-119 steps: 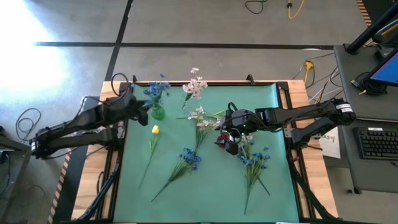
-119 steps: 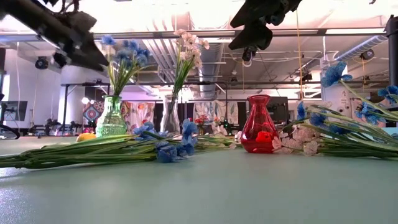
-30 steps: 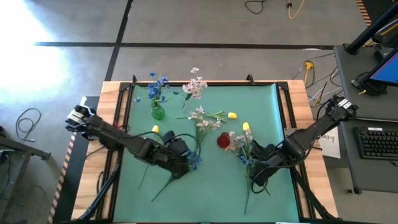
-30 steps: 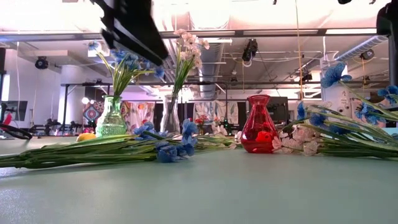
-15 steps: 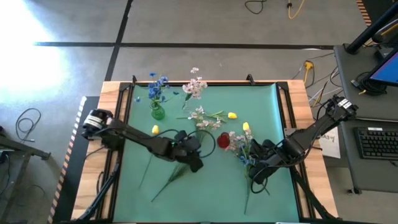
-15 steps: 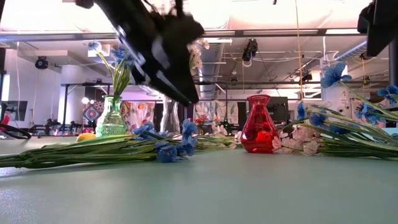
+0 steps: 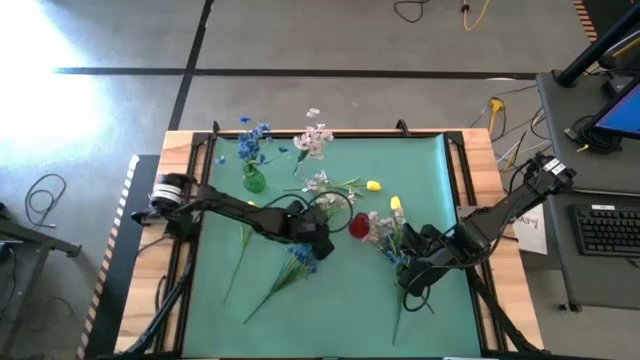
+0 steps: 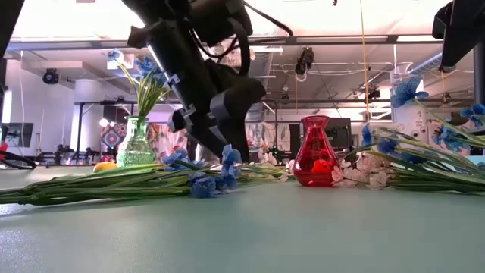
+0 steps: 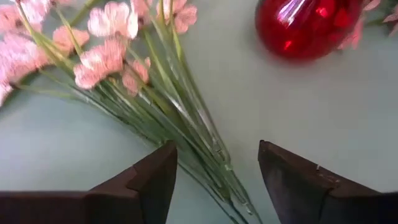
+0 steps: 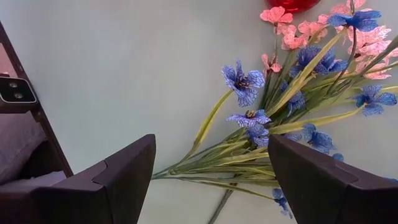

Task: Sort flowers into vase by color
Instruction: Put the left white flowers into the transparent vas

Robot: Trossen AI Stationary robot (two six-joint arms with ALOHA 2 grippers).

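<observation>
The mat [image 7: 340,300] on the table is plain teal green, and the table's edge [image 7: 480,150] is light wood. Both arms are black. One vase [image 8: 315,152] is clear red, one vase [image 8: 137,142] is clear green with blue flowers [image 7: 252,143] in it. A third vase [image 8: 207,144] is colourless with pink-white flowers [image 7: 313,139]. On the mat lie blue flowers [image 10: 245,84] with green stems, pink flowers [image 9: 106,56], and yellow buds [image 7: 373,185].
</observation>
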